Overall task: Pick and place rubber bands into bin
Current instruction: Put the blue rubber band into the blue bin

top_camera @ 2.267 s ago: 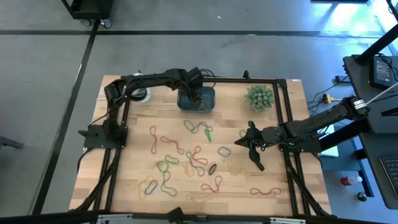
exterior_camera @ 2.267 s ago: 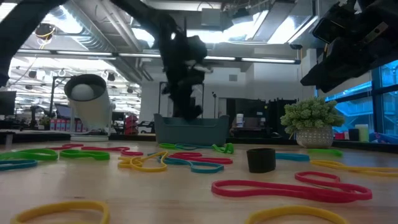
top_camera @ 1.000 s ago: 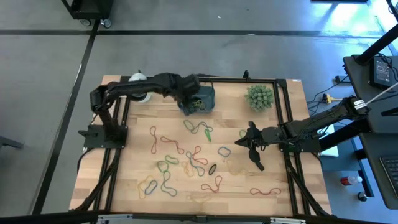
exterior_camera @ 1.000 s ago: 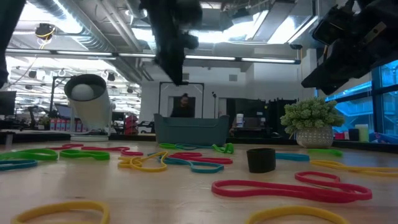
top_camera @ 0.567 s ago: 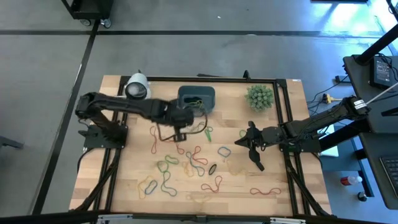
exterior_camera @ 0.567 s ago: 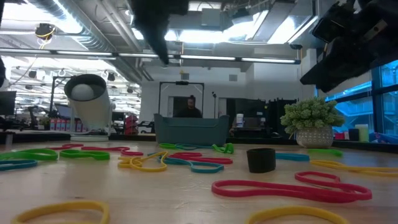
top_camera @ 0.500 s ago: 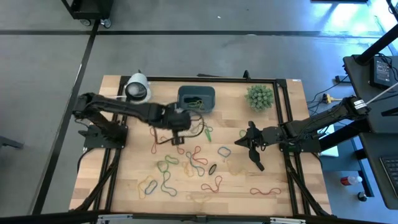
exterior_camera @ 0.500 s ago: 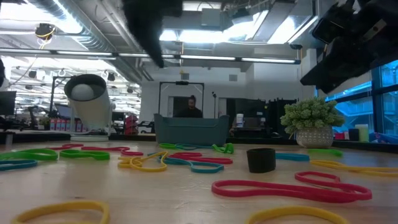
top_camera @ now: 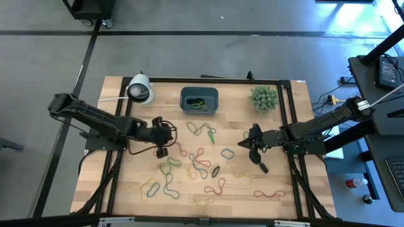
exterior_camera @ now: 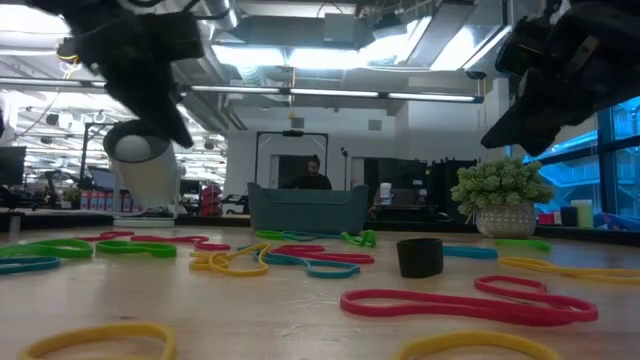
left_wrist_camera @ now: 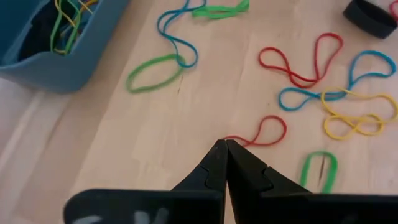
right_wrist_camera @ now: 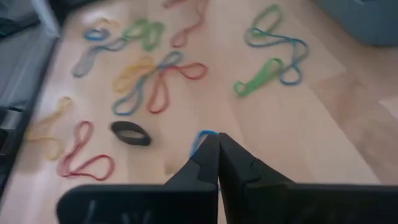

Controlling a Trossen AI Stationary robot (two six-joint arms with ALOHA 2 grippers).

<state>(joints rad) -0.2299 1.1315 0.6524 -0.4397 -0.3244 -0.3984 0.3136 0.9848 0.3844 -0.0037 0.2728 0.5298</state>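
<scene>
Several coloured rubber bands lie flat and scattered over the wooden table; in the low view the rubber bands spread across its near part. The teal bin stands near the far edge with yellow and green bands inside. My left gripper is shut and hovers to the near left of the bin, its tips above a red band. My right gripper is shut and hovers on the table's right side, its tips above a blue band. Both hang clear of the table.
A white cylinder lies at the far left, and a spiky green ball plant stands right of the bin. A black ring lies among the bands. A black frame borders the table. A person stands far behind.
My left gripper has drawn back from over the bin, moving toward the table's near and left edges, and now hangs over the bands left of centre. The bands on the table have not moved.
</scene>
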